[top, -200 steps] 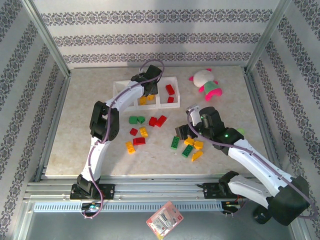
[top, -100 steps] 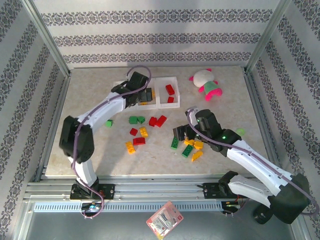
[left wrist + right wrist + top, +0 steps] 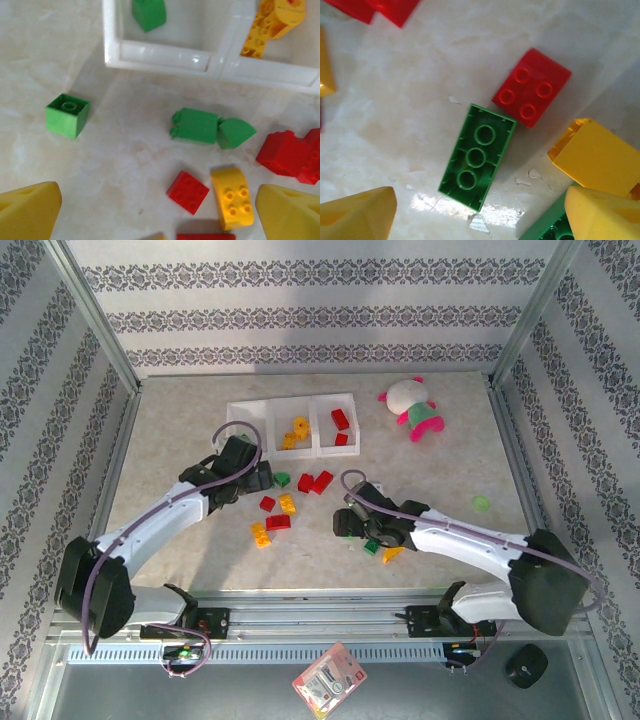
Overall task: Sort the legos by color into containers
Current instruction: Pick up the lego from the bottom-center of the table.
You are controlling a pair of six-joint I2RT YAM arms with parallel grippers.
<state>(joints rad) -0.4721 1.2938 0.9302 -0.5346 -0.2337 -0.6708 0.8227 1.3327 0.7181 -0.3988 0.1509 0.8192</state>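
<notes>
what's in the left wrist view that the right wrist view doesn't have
Left wrist, not right: the white tray with a green brick in one compartment and yellow bricks in the next, plus a loose green cube. Right wrist, not left: an upturned green brick beside a red four-stud brick. Both: pale tabletop, scattered bricks, yellow fingers set wide apart.

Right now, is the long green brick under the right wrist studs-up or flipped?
Flipped: the green brick shows a hollow underside with three tubes, not studs.
</notes>
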